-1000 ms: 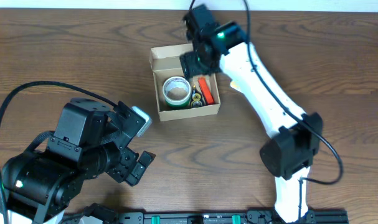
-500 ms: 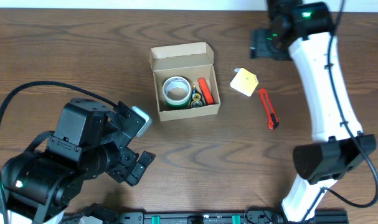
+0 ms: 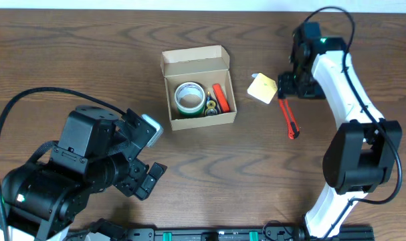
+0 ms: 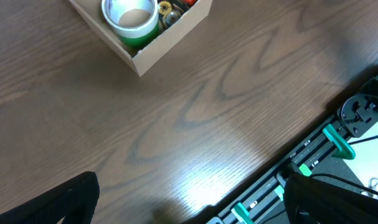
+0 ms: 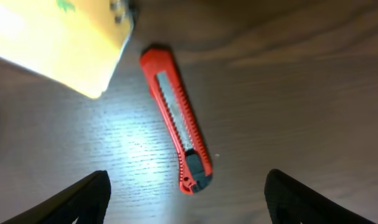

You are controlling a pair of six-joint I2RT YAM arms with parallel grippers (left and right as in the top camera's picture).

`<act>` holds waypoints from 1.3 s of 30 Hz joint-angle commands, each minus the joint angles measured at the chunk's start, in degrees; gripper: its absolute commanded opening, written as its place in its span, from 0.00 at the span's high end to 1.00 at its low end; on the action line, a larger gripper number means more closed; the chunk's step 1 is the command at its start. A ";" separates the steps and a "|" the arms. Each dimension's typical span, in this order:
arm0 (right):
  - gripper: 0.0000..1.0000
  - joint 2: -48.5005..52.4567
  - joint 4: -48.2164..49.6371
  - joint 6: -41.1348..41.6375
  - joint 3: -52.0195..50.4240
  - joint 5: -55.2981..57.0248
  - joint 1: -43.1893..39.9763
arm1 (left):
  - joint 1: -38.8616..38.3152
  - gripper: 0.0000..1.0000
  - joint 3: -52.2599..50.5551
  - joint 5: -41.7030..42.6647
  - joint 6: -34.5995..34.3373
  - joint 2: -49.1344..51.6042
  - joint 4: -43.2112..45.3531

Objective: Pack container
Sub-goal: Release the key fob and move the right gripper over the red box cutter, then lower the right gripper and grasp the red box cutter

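Note:
The container point(image 3: 201, 120) is a small tan cardboard box with its flap lid point(image 3: 192, 61) standing open at the back. Inside lie a green-edged tape roll point(image 3: 188, 98), a red object point(image 3: 220, 97) and some small dark bits. A red utility knife point(image 3: 289, 117) lies on the table to the right, beside a yellow pad point(image 3: 262, 88). My right gripper point(image 3: 291, 86) hovers open over the knife's far end. In the right wrist view the knife point(image 5: 176, 143) lies between the spread fingers point(image 5: 83, 199), untouched. My left gripper point(image 3: 151, 155) is open and empty, near the front left.
The table is dark wood. Its front edge carries a black rail with green clips point(image 4: 338, 144). In the left wrist view the box point(image 4: 170, 40) sits at the top, well away from the fingers. The yellow pad point(image 5: 58, 43) lies close to the knife's blade end.
The right arm has left the box, swung to the far right, and then come down over the red knife. The left arm has not moved.

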 commanded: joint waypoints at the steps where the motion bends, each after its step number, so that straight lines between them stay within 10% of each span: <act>1: 0.20 0.02 1.22 -4.66 -3.10 -2.12 0.09 | -0.13 0.05 0.96 0.83 -0.20 0.00 -0.17; 28: 0.27 0.02 21.75 -6.71 -18.71 -3.41 0.07 | -0.13 0.05 0.96 0.83 -0.20 0.00 -0.17; 39: 0.47 0.02 26.18 -6.69 -22.40 -3.41 0.04 | -0.13 0.05 0.96 0.83 -0.20 0.00 -0.17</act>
